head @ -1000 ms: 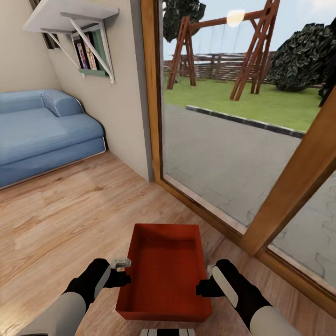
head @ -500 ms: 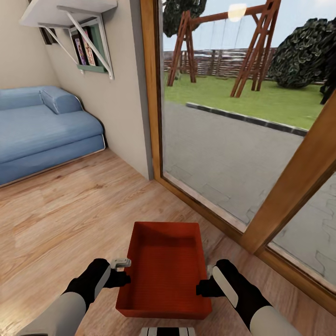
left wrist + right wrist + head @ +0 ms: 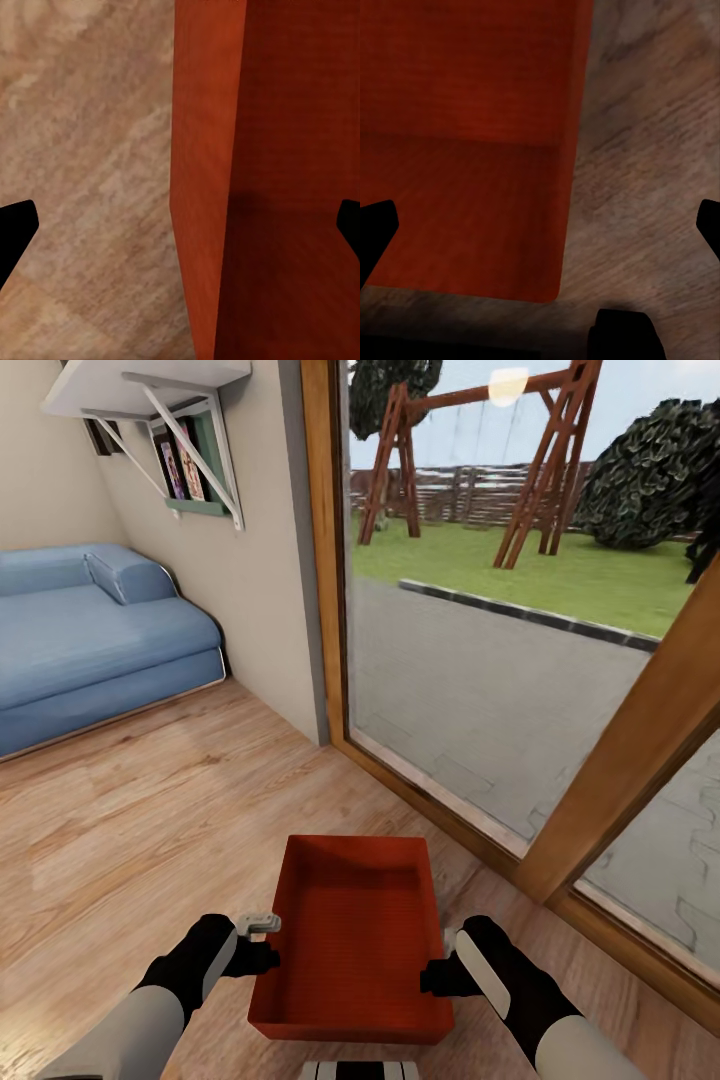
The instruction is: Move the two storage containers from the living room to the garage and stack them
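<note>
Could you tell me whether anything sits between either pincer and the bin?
Nothing visible does. The left pincer and right pincer flank the bin, each straddling a side wall with fingers spread.

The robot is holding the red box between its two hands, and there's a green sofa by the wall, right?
Almost. The sofa is blue, not green; the head view shows it. The rest fits: the red box sits between the left gripper and the right gripper.

Living room (blue sofa [image 3: 90, 640], plank floor [image 3: 150, 820])
</note>
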You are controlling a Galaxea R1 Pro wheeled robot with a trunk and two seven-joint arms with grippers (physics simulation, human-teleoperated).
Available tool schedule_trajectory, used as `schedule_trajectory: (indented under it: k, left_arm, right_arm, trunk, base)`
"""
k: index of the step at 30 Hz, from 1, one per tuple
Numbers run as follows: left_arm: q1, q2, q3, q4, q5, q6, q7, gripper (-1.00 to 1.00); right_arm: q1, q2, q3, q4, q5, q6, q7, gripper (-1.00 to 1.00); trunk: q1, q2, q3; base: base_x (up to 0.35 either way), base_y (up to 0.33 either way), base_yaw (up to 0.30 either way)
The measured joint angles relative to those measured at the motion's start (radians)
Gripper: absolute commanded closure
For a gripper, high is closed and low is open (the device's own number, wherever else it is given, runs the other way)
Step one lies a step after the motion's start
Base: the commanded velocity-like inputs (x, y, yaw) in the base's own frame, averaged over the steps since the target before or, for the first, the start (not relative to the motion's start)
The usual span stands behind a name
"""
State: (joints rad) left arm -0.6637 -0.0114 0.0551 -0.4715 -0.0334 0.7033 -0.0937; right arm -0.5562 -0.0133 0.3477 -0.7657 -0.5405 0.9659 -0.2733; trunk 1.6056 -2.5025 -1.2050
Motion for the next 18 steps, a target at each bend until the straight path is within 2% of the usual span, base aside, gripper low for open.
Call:
schedule_trajectory:
  k: [18]
  left_arm:
    - [0.0, 0.0, -0.001, 0.0, 0.0, 0.0, 0.0, -1.0]
  right_arm:
    - [0.0, -0.001, 0.0, 0.0, -0.001, -0.001, 0.0, -1.0]
  trunk:
    - [0.0, 0.0, -0.004]
  base:
    - [0.0, 0.0, 0.0]
